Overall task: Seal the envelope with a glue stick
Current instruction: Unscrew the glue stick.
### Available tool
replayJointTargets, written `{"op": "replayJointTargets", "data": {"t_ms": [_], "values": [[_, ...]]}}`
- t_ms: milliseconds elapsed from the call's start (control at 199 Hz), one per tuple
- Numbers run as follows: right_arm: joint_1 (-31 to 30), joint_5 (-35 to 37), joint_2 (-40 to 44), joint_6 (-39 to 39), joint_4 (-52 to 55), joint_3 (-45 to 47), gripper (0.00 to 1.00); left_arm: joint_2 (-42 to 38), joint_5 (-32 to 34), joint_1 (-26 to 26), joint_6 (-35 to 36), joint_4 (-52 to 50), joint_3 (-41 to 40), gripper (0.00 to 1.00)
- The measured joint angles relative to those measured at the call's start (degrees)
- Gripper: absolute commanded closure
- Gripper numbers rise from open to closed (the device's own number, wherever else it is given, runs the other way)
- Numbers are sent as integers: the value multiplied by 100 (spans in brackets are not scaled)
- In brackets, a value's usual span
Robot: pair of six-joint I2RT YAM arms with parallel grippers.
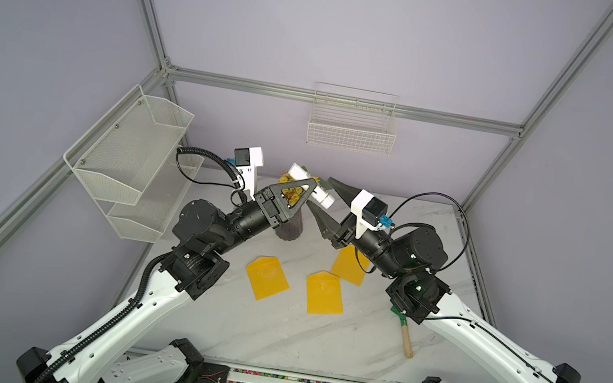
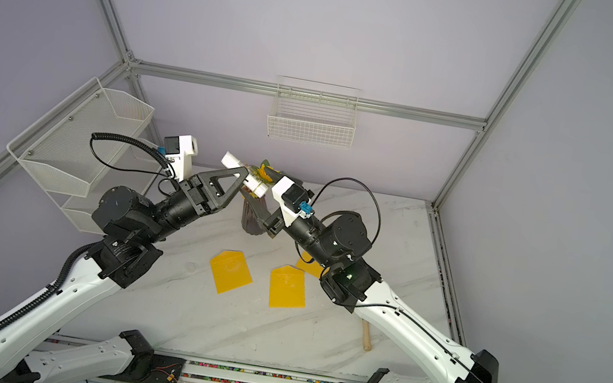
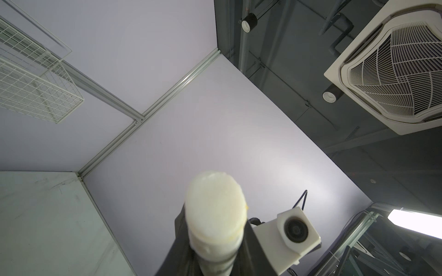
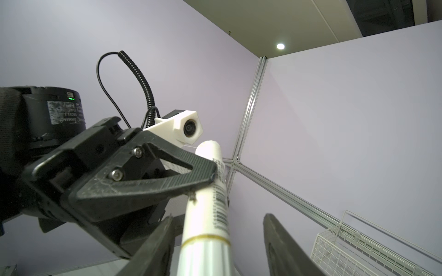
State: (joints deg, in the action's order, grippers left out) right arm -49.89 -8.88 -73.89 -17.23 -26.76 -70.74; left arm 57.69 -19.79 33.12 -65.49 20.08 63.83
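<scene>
The glue stick is a white cylinder with a barcode, held aslant in the air above the back of the table. My left gripper is shut on its middle, and its black fingers flank the stick. My right gripper is open around the stick's other end; one finger is close against it, the other stands clear. Three yellow envelopes lie flat on the marble table below.
A dark vase of yellow flowers stands right under the two grippers. A green rake with a wooden handle lies under the right arm. A mesh shelf hangs on the left wall and a wire basket on the back wall.
</scene>
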Motion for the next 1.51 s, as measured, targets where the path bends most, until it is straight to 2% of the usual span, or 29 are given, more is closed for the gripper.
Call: {"op": "replayJointTargets", "data": {"t_ms": [391,491,612,787,877,968,1033,1203,1374,1509], "values": [[2,15,-378,-286,9,-323,52,225,57,-28,-92,94,-2,97],[2,28,-389,-328,26,-356,59,284,57,-37,-144,227,-2,97],[2,120,-391,-328,48,-389,73,339,48,-42,-181,350,-2,96],[2,203,-391,-295,157,-398,90,343,81,-48,-236,476,-120,78],[2,269,-382,-297,212,-365,95,339,116,-50,-210,439,-151,60],[0,439,-334,-278,289,-256,98,286,50,-31,-109,240,-195,47],[2,590,-278,-245,382,-173,98,229,13,-7,48,50,-240,43],[2,1182,39,-188,675,131,100,0,11,-4,584,-719,-387,41],[85,1714,396,-28,1156,391,100,-116,13,-4,1497,-1808,-501,41],[382,2033,671,278,1672,625,100,-17,33,-4,2334,-2627,-678,42]]}}
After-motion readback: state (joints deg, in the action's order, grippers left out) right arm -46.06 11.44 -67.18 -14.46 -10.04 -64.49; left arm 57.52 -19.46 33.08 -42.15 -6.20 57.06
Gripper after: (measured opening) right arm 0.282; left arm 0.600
